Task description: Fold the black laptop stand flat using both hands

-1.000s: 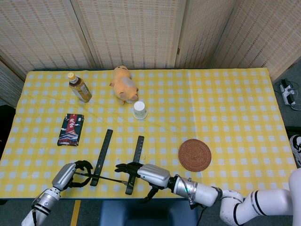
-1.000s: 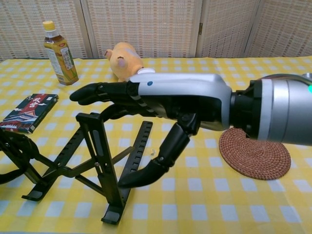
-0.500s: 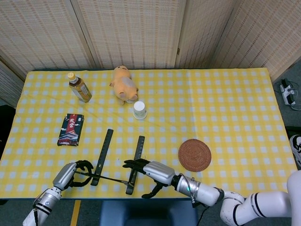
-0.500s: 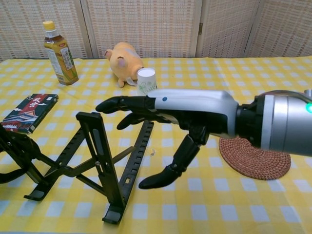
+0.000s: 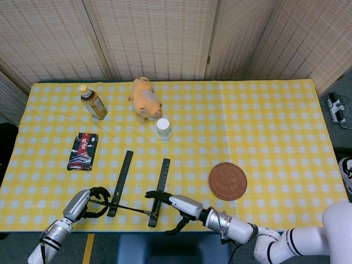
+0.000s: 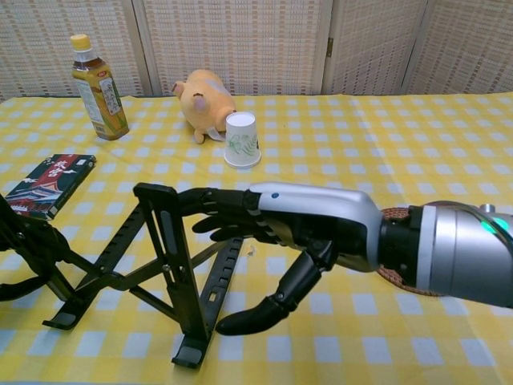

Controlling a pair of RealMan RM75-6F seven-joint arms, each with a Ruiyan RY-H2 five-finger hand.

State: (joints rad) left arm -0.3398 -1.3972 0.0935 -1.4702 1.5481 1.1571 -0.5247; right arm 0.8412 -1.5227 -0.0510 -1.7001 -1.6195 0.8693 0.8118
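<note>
The black laptop stand (image 6: 160, 265) sits at the near edge of the table (image 5: 264, 126), left of centre, still raised on its crossed legs. By its look it is rigid and light, hinged at several joints; it will likely skid on the checked cloth unless braced at both ends.

The left hand (image 5: 88, 200) has its fingers curled round the stand's left-hand rail (how tight the grip is, I cannot tell). The right hand (image 6: 272, 233) holds nothing: fingers spread and reaching over the right-hand upright, thumb hanging below, perhaps touching the top bar.

Judged best hold: the two long rails, away from the hinge points where fingers could be pinched.

Surroundings: woven coaster (image 5: 227, 180) near right; paper cup (image 6: 241, 139) beyond the stand; plush pig (image 6: 204, 98) and tea bottle (image 6: 96, 88) far; red-and-black packet (image 5: 83, 150) left. None obstructs the fold.
</note>
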